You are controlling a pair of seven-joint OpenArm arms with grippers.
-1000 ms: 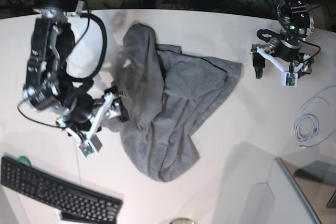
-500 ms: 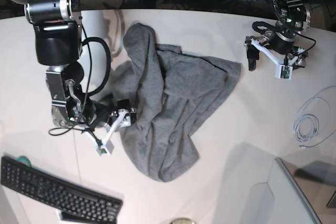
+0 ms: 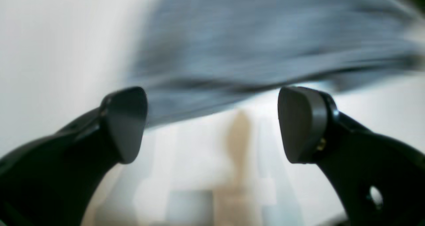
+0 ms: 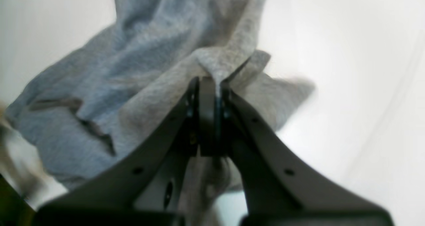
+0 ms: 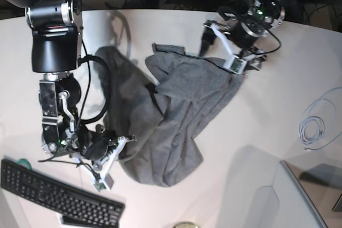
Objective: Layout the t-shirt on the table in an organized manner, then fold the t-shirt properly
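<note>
The heather-grey t-shirt (image 5: 176,110) lies crumpled on the white table (image 5: 267,132). My right gripper (image 5: 118,148) is low at the shirt's near-left edge. In the right wrist view this gripper (image 4: 212,83) is shut on a pinched fold of the t-shirt (image 4: 132,79), above the table (image 4: 348,86). My left gripper (image 5: 228,53) hovers over the shirt's far-right corner. Seen from the left wrist, the left gripper (image 3: 212,119) is open with nothing between its fingers, and the blurred t-shirt (image 3: 265,36) lies just beyond them.
A black keyboard (image 5: 59,196) sits at the near-left corner, close to my right arm. A coiled white cable (image 5: 312,126) lies at the right. A grey slanted panel (image 5: 299,196) fills the near-right corner. Cables run behind the table's far edge.
My right gripper has shut on the shirt's left edge and dragged it toward the near left. The left arm has swung left to the shirt's far-right corner, still open.
</note>
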